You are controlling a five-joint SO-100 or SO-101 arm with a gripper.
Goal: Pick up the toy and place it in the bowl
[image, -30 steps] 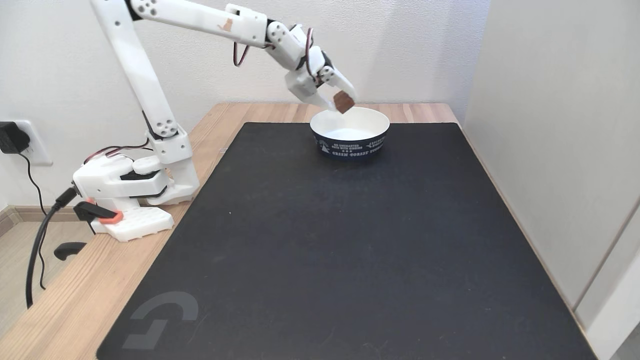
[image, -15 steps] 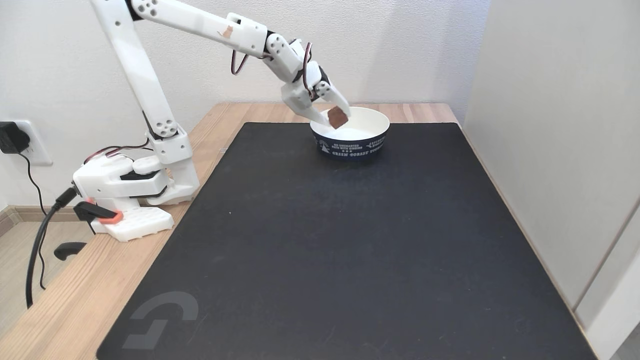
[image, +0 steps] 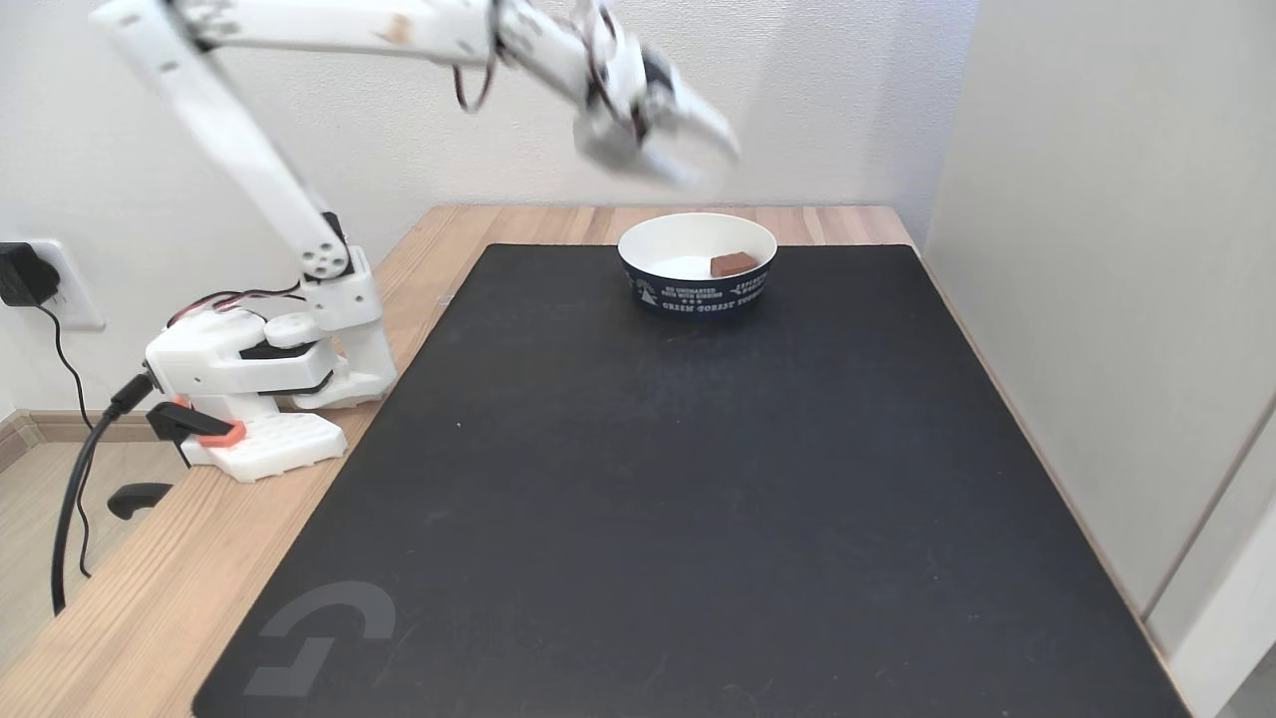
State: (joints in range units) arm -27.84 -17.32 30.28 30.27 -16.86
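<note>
The small reddish-brown rectangular toy (image: pixel 734 263) lies inside the round paper bowl (image: pixel 697 286), white within and navy outside, against its wall at about 3 o'clock. The bowl sits at 12 o'clock on the black mat (image: pixel 688 499) covering the wooden bench (image: pixel 150 588). The white arm's jaws (image: pixel 713 160) hang blurred above the bowl, spread apart and holding nothing

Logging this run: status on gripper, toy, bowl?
Gripper open, empty, blurred, raised above the bowl. Toy lying inside the bowl, right side in the fixed view. Nothing in the way on the black mat.
</note>
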